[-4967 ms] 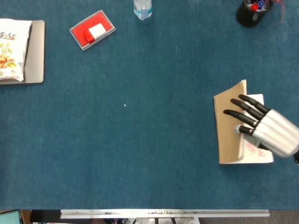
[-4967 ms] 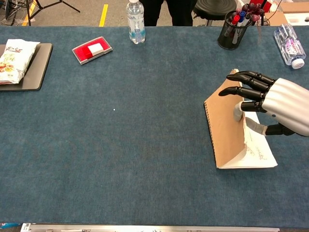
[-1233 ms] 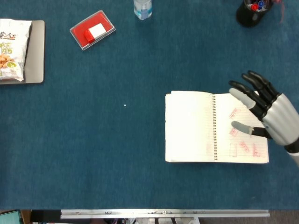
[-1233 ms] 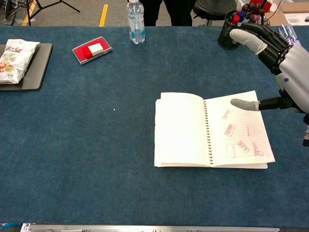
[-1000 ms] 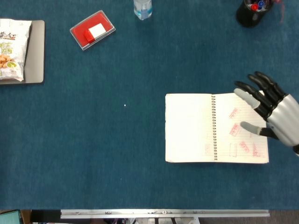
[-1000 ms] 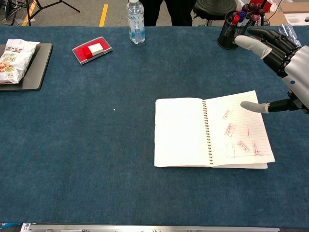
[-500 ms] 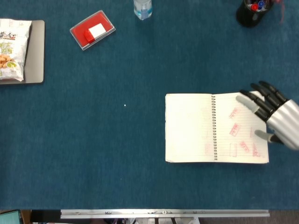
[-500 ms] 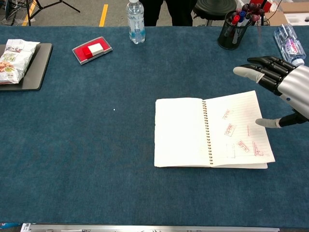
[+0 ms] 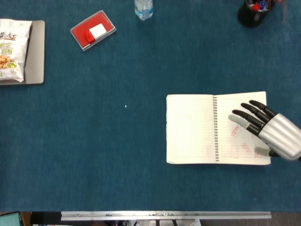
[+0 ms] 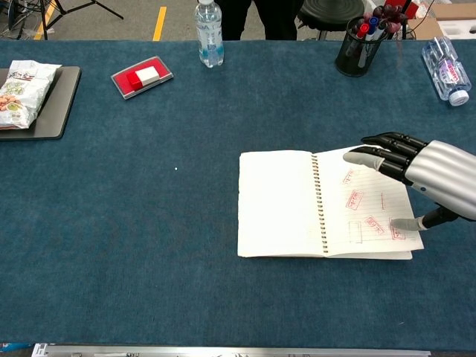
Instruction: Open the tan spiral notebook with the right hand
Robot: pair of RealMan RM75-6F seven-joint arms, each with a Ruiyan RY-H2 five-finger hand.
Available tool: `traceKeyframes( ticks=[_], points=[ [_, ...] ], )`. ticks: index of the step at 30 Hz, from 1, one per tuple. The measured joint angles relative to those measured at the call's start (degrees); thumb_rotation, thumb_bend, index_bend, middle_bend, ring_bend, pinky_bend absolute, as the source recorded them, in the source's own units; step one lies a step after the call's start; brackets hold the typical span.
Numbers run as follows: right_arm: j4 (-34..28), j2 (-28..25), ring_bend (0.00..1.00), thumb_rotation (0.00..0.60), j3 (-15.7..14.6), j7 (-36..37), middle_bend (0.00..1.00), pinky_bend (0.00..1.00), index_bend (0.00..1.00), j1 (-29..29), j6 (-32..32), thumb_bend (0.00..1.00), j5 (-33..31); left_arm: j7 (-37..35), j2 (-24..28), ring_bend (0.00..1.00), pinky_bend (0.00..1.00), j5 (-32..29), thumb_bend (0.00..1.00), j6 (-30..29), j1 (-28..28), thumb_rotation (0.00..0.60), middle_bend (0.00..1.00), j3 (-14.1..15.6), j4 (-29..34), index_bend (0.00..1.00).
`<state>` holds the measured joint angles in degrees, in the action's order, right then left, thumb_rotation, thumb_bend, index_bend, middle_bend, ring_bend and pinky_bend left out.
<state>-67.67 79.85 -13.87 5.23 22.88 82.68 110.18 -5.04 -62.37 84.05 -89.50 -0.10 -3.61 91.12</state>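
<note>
The spiral notebook (image 9: 193,129) (image 10: 279,204) lies open and flat on the blue table, at the right. Its left page is blank and its right page carries red stamp marks. My right hand (image 9: 268,132) (image 10: 424,178) hovers low over the right page, fingers spread and holding nothing. The thumb tip sits near the page's lower right corner. Whether the fingers touch the paper cannot be told. My left hand appears in neither view.
A red stamp-pad case (image 9: 93,30) (image 10: 142,76) and a water bottle (image 10: 209,33) stand at the back. A snack bag (image 10: 19,83) lies on a grey tray at far left. A pen cup (image 10: 361,41) and a second bottle (image 10: 445,71) sit back right.
The cover has swung over to the left and the notebook now lies flat open. In the last second my right hand came down and inward over the right page.
</note>
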Motion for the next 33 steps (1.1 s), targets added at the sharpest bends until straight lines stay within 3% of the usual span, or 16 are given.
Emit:
traceKeyframes(
  ticks=[14, 33],
  points=[
    [-4.0, -3.3, 0.03, 0.6, -0.8, -4.5, 0.12, 0.1, 0.01, 0.8, -8.7, 0.03, -2.1, -0.4, 0.3, 0.1, 0.26, 0.1, 0.25, 0.3, -0.1, 0.6, 0.24, 0.1, 0.2, 0.49],
    [-1.7, -2.0, 0.03, 0.6, -0.5, -3.5, 0.12, 0.1, 0.01, 0.2, -11.4, 0.03, -3.5, -0.5, 0.4, 0.1, 0.26, 0.0, 0.25, 0.4, -0.1, 0.6, 0.24, 0.2, 0.2, 0.49]
  ],
)
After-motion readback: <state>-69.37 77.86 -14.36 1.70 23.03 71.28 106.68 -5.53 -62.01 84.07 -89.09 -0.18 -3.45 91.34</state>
